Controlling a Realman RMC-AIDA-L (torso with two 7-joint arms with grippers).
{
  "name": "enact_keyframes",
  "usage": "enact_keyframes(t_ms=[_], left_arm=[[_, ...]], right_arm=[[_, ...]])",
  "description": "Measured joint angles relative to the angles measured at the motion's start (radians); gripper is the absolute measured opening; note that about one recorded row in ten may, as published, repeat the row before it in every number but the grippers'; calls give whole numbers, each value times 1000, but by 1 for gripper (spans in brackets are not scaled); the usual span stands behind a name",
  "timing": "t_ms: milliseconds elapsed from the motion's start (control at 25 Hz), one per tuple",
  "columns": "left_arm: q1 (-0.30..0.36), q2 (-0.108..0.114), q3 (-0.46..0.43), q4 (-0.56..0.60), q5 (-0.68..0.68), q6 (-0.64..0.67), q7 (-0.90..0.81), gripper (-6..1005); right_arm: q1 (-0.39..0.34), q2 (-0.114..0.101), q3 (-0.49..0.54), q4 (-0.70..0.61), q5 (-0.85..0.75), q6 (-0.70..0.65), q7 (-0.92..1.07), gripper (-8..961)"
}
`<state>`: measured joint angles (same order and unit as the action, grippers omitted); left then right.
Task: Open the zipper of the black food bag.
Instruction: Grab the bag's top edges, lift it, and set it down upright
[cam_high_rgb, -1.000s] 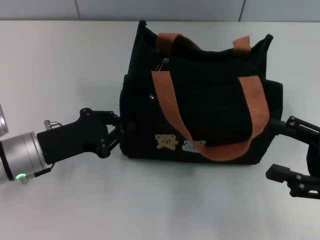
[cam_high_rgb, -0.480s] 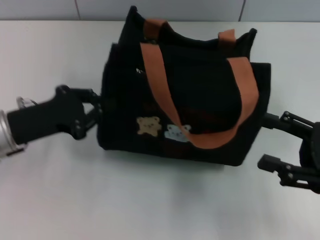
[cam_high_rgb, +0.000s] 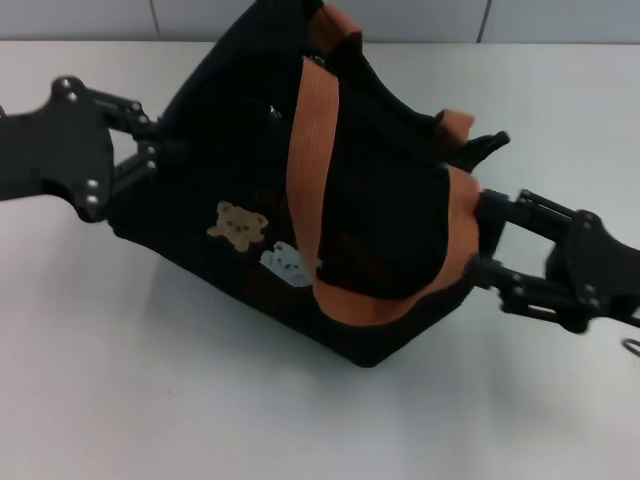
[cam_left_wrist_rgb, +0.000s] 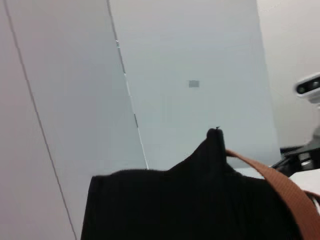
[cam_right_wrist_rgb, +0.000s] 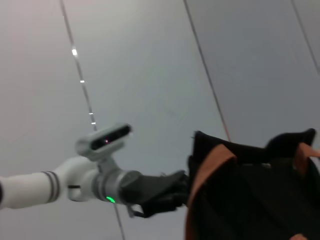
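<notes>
Black food bag (cam_high_rgb: 390, 230) tilted, clamped between left hand (cam_high_rgb: 150, 160) and right hand (cam_high_rgb: 480, 240).

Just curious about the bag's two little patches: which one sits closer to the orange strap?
The pale cloud patch; it nearly touches the strap, while the tan bear patch sits farther toward the left gripper.

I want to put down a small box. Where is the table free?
Free: the white table in front of the black food bag. Crowded: the bag's ends, where the left gripper and right gripper hold it.
</notes>
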<state>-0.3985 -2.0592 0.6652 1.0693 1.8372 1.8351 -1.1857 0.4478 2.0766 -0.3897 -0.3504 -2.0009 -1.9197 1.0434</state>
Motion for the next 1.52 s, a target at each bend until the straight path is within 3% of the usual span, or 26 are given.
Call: enact_keyframes(t_ms=[280, 440, 640, 840, 1240, 1520], left_arm=[[-10, -6, -2, 135, -26, 41, -22, 92], [-14, -7, 1, 149, -81, 73, -21, 92], [-10, -8, 38, 129, -104, 95, 8, 92], [14, -9, 70, 89, -105, 96, 58, 92], [23, -9, 97, 31, -50, 98, 108, 93], [18, -9, 104, 27, -50, 99, 112, 93]], right_arm=[[95, 8, -54, 188, -38, 180, -65, 830], [189, 13, -106, 359, -41, 295, -138, 830], [232, 15, -107, 419, -41, 353, -151, 831], [191, 8, -106, 365, -41, 325, -77, 831], [33, 3, -101, 131, -33, 108, 113, 830], [4, 3, -67, 106, 36, 56, 33, 831]])
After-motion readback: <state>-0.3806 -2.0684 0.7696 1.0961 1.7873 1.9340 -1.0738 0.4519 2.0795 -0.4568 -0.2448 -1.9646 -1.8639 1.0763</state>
